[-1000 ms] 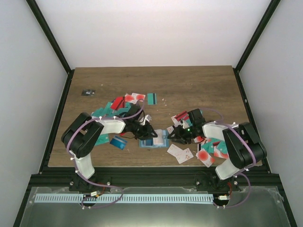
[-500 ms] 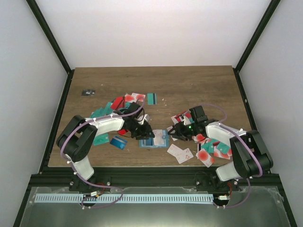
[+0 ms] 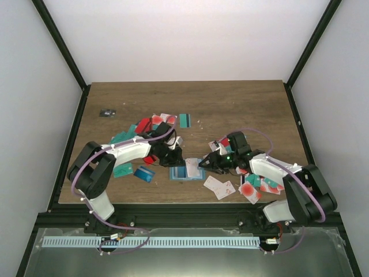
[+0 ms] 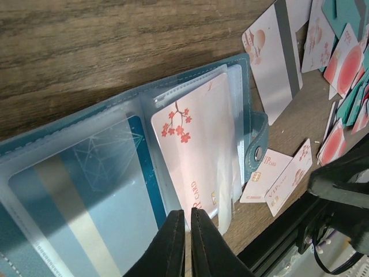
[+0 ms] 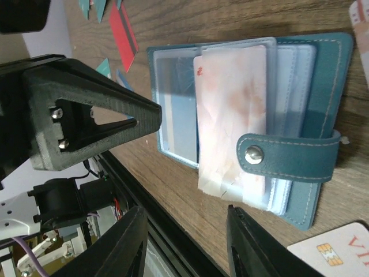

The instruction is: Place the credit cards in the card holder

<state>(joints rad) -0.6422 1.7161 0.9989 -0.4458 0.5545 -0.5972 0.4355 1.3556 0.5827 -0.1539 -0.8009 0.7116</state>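
Dark bit: small and alone at the far left of the table, well apart from any card.
Left cards: a loose heap of teal, red and white ones, left of the holder.
Blue card: lies flat, just left of the holder.
Left gripper: closed, with its fingers pressed together. The tips are at the near edge of the blossom card's sleeve. I cannot tell whether they pinch the plastic.
Holder: lies open like a book on the table near the front edge, between the two grippers.
Sleeved card: a blue one inside the holder's left pocket.
Blossom card: white with red blossoms, in a clear sleeve on the holder's right half.
Strap: teal with a metal snap, lying across the sleeves.
Right gripper: open, with nothing between its fingers, low by the holder's right end.
White cards: two lying flat, right of the holder.
Right cards: a heap of teal, red and white ones, furthest right.
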